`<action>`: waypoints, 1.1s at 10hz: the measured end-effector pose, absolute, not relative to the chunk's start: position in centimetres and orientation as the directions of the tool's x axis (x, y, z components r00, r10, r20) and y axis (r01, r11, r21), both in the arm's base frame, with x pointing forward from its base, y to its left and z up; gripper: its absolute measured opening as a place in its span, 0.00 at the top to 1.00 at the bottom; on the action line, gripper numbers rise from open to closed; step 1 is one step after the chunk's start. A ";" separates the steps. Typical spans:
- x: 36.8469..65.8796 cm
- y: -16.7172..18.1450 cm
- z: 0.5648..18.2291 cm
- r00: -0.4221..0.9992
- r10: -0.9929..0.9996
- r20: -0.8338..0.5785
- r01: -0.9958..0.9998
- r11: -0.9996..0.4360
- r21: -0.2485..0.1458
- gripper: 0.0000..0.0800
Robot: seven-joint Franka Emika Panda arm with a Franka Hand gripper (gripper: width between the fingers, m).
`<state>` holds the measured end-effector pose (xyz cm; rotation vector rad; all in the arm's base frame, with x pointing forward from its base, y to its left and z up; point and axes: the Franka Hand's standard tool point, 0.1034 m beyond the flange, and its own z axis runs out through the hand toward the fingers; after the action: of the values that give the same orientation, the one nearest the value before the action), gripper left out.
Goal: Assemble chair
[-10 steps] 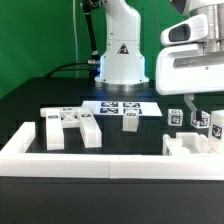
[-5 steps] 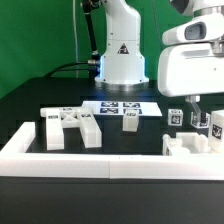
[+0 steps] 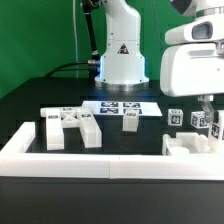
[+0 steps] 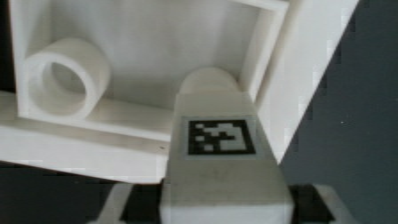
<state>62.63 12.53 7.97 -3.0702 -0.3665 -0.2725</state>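
Observation:
In the wrist view a square white chair leg [image 4: 221,140] with a black-and-white tag fills the gap between my fingers [image 4: 146,200]. My gripper [image 4: 221,205] is shut on it. Behind the leg lies a white chair part [image 4: 107,95] with a raised rim and a round ring. In the exterior view my gripper [image 3: 206,104] hangs at the far right over several tagged upright white pieces [image 3: 198,121]. The X-braced frame [image 3: 72,127] lies at the exterior view's left, apart from the gripper.
A long low white rail [image 3: 110,162] runs across the front. The marker board [image 3: 122,106] lies before the arm's base [image 3: 122,55]. A small tagged white block [image 3: 130,121] stands mid-table. A white blocky part [image 3: 190,146] sits under the gripper.
The gripper has turned a little in place and its jaws have closed on the leg. The other parts have not moved.

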 end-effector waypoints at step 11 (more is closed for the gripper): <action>62.5 12.5 7.9 0.483 -0.874 0.043 -0.857 -0.482 -0.183 0.64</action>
<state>62.47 12.53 7.88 -2.5857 1.5183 -0.1964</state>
